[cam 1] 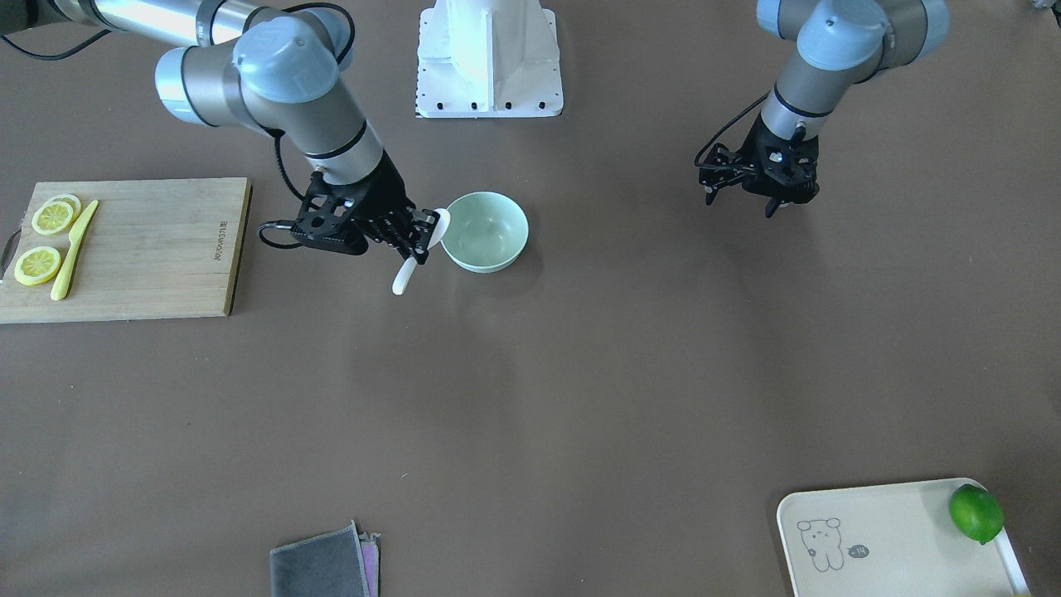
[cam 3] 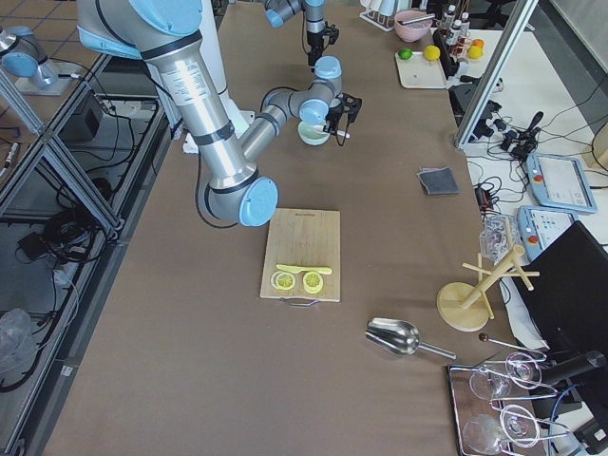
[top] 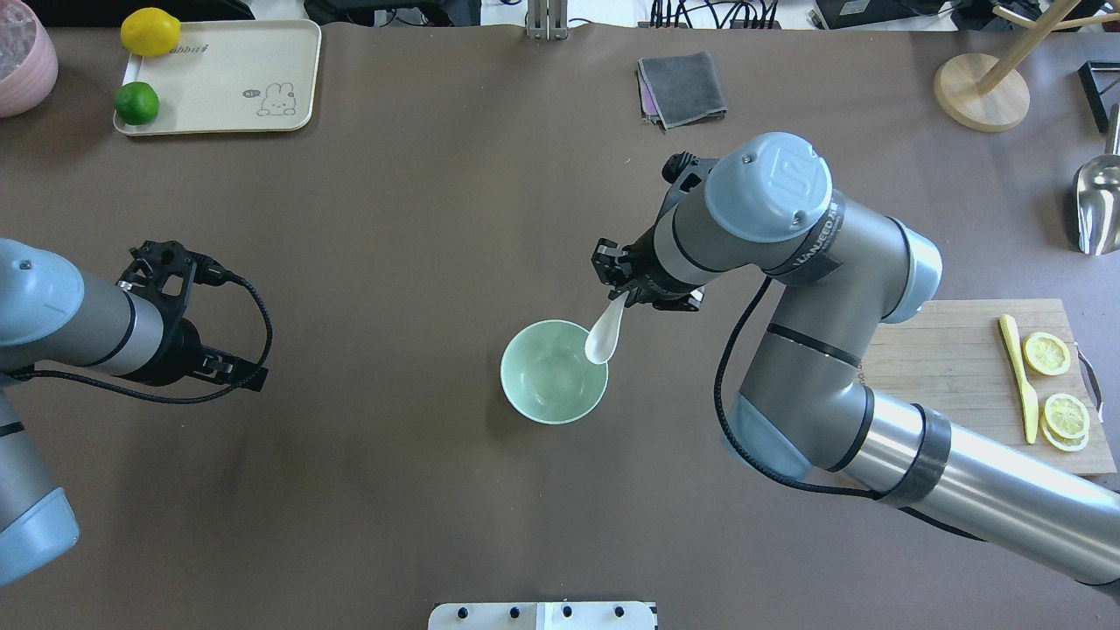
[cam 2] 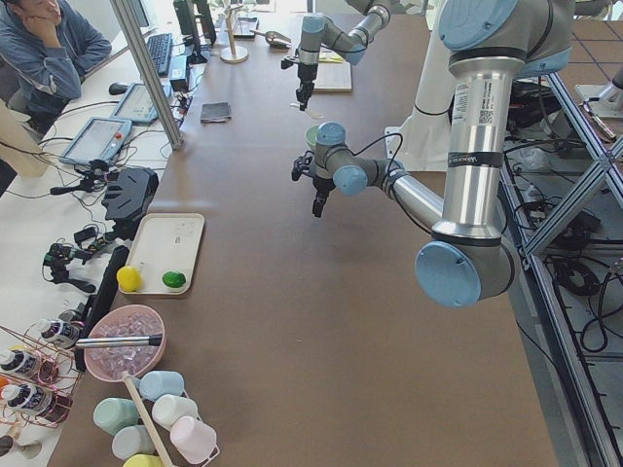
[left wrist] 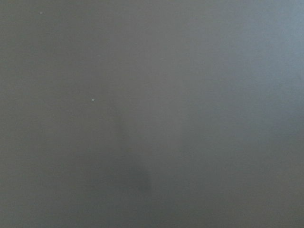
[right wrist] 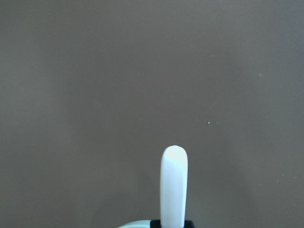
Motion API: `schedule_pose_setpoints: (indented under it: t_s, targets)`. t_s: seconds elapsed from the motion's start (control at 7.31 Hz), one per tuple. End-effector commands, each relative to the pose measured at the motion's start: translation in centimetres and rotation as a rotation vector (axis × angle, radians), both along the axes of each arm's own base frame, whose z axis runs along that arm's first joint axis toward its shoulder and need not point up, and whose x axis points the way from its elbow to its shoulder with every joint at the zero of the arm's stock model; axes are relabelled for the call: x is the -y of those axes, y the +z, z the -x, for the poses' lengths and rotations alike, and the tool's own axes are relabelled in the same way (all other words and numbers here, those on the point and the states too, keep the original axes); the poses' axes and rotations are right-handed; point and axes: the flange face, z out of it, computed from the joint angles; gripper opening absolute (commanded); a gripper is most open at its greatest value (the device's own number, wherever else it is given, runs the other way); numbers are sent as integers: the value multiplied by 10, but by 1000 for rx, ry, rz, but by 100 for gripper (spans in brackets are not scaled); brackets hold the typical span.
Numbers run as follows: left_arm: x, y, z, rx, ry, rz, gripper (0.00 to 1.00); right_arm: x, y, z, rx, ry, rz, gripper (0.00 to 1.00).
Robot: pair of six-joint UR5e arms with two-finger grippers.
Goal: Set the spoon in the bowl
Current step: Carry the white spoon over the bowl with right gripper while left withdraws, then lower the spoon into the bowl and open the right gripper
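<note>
Right pincer clamped on the handle of spoon, scoop hanging over the rim of bowl on that arm's side, handle end jutting out past the pincer toward the operators' side. Touching the rim or just above it: cannot tell.

Plain matte brown tabletop, with bowl near its middle, out in front of the white base. Toward the robot's right, a wooden board carrying lemon slices and a yellow knife at its outer end. At the far corner on the robot's left, a cream tray with a lime at its rim. Grey cloth folded near the far edge. Beyond that edge in the side views, a bench with screens, cables and a seated person.

Right arm reaching in over the board's inner end, elbow raised, wrist bent forward and down toward bowl. Left arm held on its own side, left pincer pointing down above the tabletop, fingers apart, holding nothing, well apart from bowl.

Broad bare brown stretch between bowl and cloth, and another between bowl and left pincer. Board near the right arm's elbow; tray well apart from both pincers.
</note>
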Motion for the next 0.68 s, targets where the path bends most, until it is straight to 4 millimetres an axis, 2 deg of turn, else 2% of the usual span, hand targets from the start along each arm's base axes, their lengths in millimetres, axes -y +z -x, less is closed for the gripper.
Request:
schedule_pose_setpoints:
  t_s: [0.0, 0.14, 0.27, 0.41, 0.55]
  targets:
    - [3, 13, 7, -6, 4, 3, 97, -23, -14, 29, -21, 31, -17, 29]
    - [3, 13, 7, -4, 1, 4, 97, -23, -11, 30, -35, 57, -30, 99]
    - [3, 13, 7, -5, 0, 2, 97, -26, 0, 35, -62, 74, -48, 100]
    - [4, 13, 8, -5, -1, 2, 97, -24, 10, 23, -68, 79, -44, 100]
    - [5, 13, 9, -5, -2, 2, 97, -19, 26, -8, -65, 83, -26, 100]
